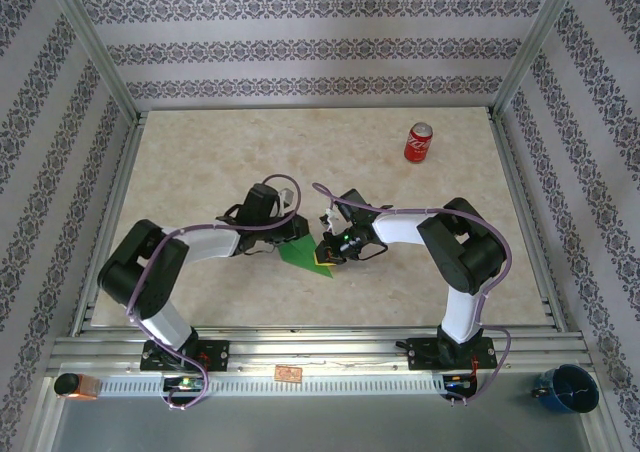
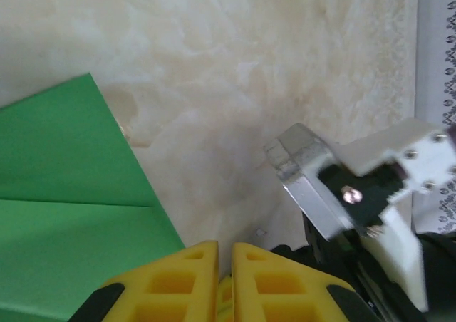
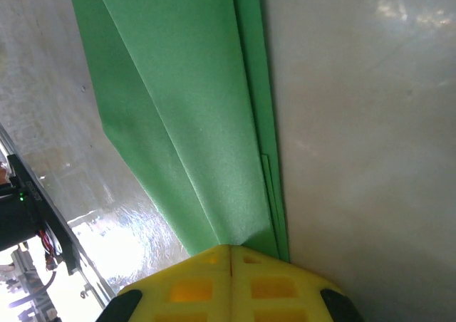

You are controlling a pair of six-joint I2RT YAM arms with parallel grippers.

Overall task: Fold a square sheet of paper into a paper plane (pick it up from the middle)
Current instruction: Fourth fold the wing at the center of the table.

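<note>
From the top camera, the green paper [image 1: 303, 252] lies on the marble-patterned table [image 1: 200, 162], a little nearer than its middle, folded to a point that faces the near edge. It sits between the two claws. The left gripper [image 1: 293, 236] reaches it from the left and the right gripper [image 1: 326, 259] meets its right edge. A red soda can [image 1: 419, 143] stands upright at the far right, well apart from the paper, and its contents cannot be seen. A blue cup [image 1: 570, 388] sits off the table by the right arm's base. Its inside is dark, so I cannot tell what it holds.

In the left wrist camera, the left gripper [image 2: 224, 279] has its yellow fingers [image 2: 178, 283] drawn almost together with a thin slit between them. No paper shows in the slit. The green paper [image 2: 71, 215] lies flat just to their left, showing one crease, and its edge runs up to the left finger.

In the right wrist camera, the right gripper [image 3: 231, 265] is closed on the green paper, and the layered folds of the green paper [image 3: 185, 115] run straight into its pinched tips.
</note>
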